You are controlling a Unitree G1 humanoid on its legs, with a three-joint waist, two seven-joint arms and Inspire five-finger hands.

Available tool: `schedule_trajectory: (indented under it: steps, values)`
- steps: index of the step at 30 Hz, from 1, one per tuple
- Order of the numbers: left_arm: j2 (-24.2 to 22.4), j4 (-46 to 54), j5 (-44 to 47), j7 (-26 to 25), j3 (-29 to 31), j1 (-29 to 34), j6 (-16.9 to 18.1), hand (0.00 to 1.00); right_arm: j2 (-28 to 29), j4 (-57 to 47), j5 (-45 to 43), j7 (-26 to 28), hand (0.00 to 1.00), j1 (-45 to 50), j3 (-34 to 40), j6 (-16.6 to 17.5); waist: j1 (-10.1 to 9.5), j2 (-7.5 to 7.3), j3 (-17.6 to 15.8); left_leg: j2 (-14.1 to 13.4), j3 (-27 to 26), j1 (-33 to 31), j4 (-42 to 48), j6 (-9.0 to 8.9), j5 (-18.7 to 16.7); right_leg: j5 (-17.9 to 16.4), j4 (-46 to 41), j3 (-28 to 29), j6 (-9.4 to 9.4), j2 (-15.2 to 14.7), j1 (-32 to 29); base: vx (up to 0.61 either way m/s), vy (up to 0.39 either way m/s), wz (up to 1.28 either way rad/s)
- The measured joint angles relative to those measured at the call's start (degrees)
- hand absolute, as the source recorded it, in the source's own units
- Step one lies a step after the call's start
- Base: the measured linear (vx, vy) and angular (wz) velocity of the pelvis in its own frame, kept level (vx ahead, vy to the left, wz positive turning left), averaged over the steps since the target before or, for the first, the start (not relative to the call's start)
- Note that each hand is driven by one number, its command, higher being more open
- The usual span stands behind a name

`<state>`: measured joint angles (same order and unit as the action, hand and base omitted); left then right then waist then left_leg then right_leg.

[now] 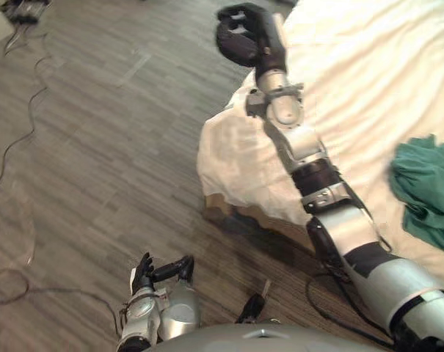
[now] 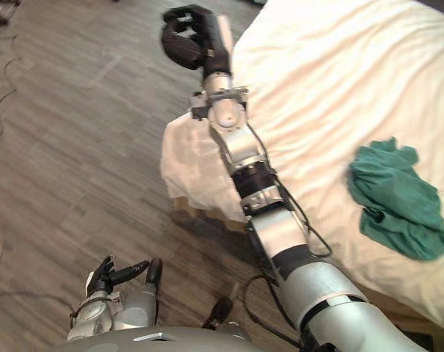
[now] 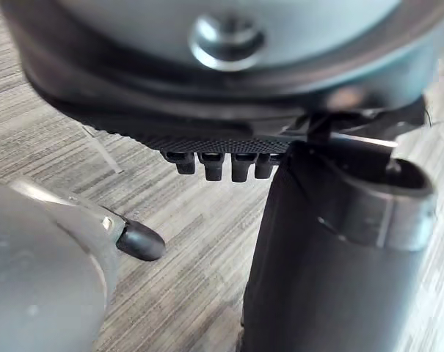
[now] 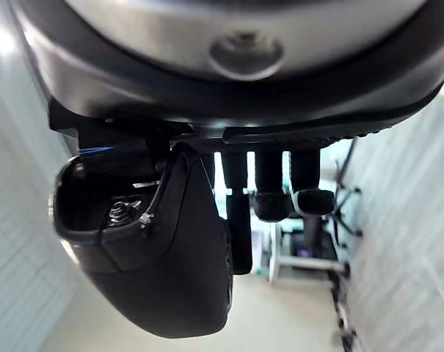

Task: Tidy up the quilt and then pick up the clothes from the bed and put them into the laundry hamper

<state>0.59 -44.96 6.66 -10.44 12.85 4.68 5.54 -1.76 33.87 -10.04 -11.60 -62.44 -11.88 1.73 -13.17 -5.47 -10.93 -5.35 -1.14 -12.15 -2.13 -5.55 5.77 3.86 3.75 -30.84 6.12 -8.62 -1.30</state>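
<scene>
Your right hand [image 1: 244,33] is at the end of an outstretched arm, fingers clenched in toward the palm with nothing inside them. Its own wrist view confirms this, with the curled fingers [image 4: 269,187] closed on empty air. Past them that view shows a pale room and a dark-framed stand [image 4: 310,242], too blurred to name, which the head views leave out.

Your left hand [image 1: 159,273] hangs low over the grey plank floor [image 1: 97,147], well apart from the bedding. It is slack and unclenched and holds nothing. Its wrist view adds just the floor planks beyond its fingers [image 3: 222,165].

The head views alone show the white quilt [image 2: 339,88], which lies spread under the right arm. Its near corner droops over the bed base [image 1: 218,209]. A crumpled green garment [image 2: 398,198] lies on the quilt to the right of that arm, touched by neither hand.
</scene>
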Motion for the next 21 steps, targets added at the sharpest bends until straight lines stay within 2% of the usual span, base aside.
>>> schedule_trajectory:
  steps: [2,4,7,9,13,14,17,19,21]
  values:
    - [-0.14,1.11,0.19,-0.02,0.0,-0.41,0.65,1.0,1.56,1.08,-0.5,0.16,0.0,-1.22,-0.38,-0.01,-0.99,0.14,-1.61,0.01,0.53,-1.91,0.0,0.05,0.66,-0.36,-1.14,-0.6,-0.48,-0.16,-2.02,-0.05,0.039,0.2]
    - [-0.12,1.76,0.31,-0.01,-0.07,-1.18,0.99,1.0,1.99,3.0,-1.04,0.16,0.0,-3.45,-0.35,-0.01,-0.98,0.72,-3.45,0.07,1.38,-4.38,-0.02,0.09,1.64,-0.79,-2.52,-1.93,-0.78,-0.42,-4.4,-0.07,0.04,0.2]
    - [-0.36,1.82,1.57,-0.06,-0.76,-3.05,1.43,1.0,0.7,7.14,-2.13,-0.03,0.0,-7.79,1.48,0.03,-0.95,2.39,-6.66,0.33,2.88,-8.71,-0.3,0.09,3.57,-2.66,-5.74,-3.72,-0.97,-1.3,-9.13,-0.09,0.025,0.21]
    - [-1.61,2.36,2.31,-0.03,-1.34,-4.57,1.93,1.0,-2.81,11.83,-2.18,0.0,0.0,-11.56,2.71,0.16,-1.3,4.77,-8.26,-0.22,3.84,-12.99,-1.72,-0.1,5.76,-3.42,-9.17,-4.21,-1.67,-1.57,-14.87,-0.11,0.013,0.09]
    - [-2.49,3.08,2.78,0.25,-3.02,-6.29,3.08,1.0,-8.81,21.67,-3.91,0.25,0.0,-14.82,4.67,0.5,-1.5,7.27,-10.77,-0.66,4.15,-18.12,-2.66,-0.29,8.41,-4.57,-14.29,-3.62,-2.55,-2.51,-22.48,-0.11,-0.002,-0.06]
    - [-2.73,3.33,2.77,0.64,-3.61,-6.63,3.45,1.0,-10.4,22.01,-3.9,2.42,0.0,-15.1,2.94,2.84,-1.58,7.83,-11.1,-0.67,3.68,-20.02,-2.65,-0.24,8.91,-5.09,-16.34,-3.07,-2.79,-3.17,-25.49,-0.11,-0.004,-0.24]
    - [-3.19,3.39,2.74,1.43,-4.01,-6.65,4.47,1.0,-9.53,23.54,-4.76,4.0,0.0,-17.62,-3.47,6.06,-1.59,8.18,-11.28,-0.74,1.17,-22.44,-2.66,-0.37,9.38,-6.45,-21.1,-0.12,-3.5,-4.57,-31.58,-0.08,-0.011,-0.38]
    - [-3.04,3.14,2.75,1.89,-3.95,-6.64,4.71,1.0,-9.05,23.94,-4.98,5.01,0.0,-16.77,-8.07,7.28,-1.16,8.22,-11.25,-0.63,0.8,-22.37,-2.68,-0.48,9.42,-7.84,-23.6,0.43,-3.7,-5.39,-32.67,-0.04,-0.048,-0.08]
    - [-2.84,2.4,2.7,2.45,-3.87,-6.81,4.84,1.0,-6.22,24.39,-6.05,5.35,0.0,-13.81,-10.86,7.35,-0.49,8.23,-11.24,-0.8,0.79,-21.9,-2.69,-0.68,9.35,-8.54,-24.67,0.42,-3.92,-5.52,-32.62,0.0,-0.062,0.02]
